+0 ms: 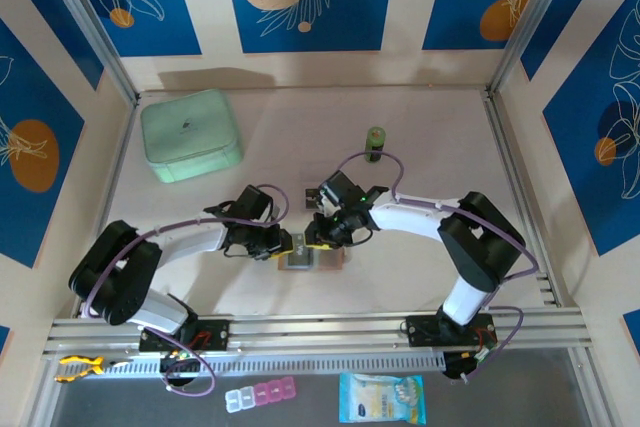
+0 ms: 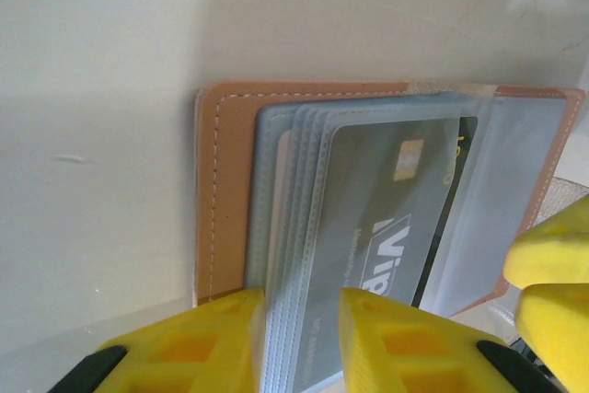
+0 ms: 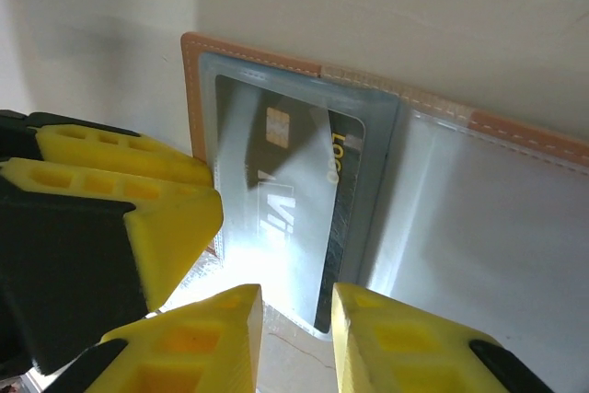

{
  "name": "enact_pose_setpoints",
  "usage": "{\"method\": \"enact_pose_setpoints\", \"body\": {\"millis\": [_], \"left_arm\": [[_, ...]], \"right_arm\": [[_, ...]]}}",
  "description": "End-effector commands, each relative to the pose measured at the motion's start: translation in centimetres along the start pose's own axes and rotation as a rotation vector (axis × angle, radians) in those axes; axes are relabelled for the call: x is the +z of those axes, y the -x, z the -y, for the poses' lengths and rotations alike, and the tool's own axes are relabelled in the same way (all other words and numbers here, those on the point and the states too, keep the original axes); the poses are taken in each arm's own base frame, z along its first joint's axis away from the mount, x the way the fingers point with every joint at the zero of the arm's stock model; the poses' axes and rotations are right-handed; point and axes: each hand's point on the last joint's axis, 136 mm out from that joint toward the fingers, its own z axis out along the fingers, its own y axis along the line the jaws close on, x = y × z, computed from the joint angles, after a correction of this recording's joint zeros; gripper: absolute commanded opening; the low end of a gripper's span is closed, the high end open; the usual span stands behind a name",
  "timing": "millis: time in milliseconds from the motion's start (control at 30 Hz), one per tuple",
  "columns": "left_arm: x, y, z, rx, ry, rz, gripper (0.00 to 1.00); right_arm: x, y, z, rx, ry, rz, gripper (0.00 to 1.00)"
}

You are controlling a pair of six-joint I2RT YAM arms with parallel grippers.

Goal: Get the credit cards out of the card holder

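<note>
Left tool [image 2: 302,338] gaped over the card holder's floppy sleeves; right tool [image 3: 293,338] gaped around the credit card [image 3: 276,200], probably stiff, slick, best edge-gripped.

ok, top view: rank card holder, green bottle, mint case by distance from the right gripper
1. card holder, at the right gripper fingertips, table centre.
2. green bottle, behind it, slightly right.
3. mint case, far back left.
</note>
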Motion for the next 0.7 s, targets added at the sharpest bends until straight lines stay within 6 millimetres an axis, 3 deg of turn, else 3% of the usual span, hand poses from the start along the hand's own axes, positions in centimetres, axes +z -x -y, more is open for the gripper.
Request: {"method": "enact_pose_setpoints", "body": {"millis": [0, 667], "left_arm": [[-0.4, 0.2, -0.2, 0.020, 0.031, 0.000, 0.28], [0.2, -0.4, -1.2, 0.003, 0.064, -0.037, 0.24]], "right_arm": [[0.5, 0.0, -1.2, 0.003, 0.044, -0.024, 0.28], [2.3, -0.2, 0.3, 0.028, 0.005, -0.050, 0.25]]}}
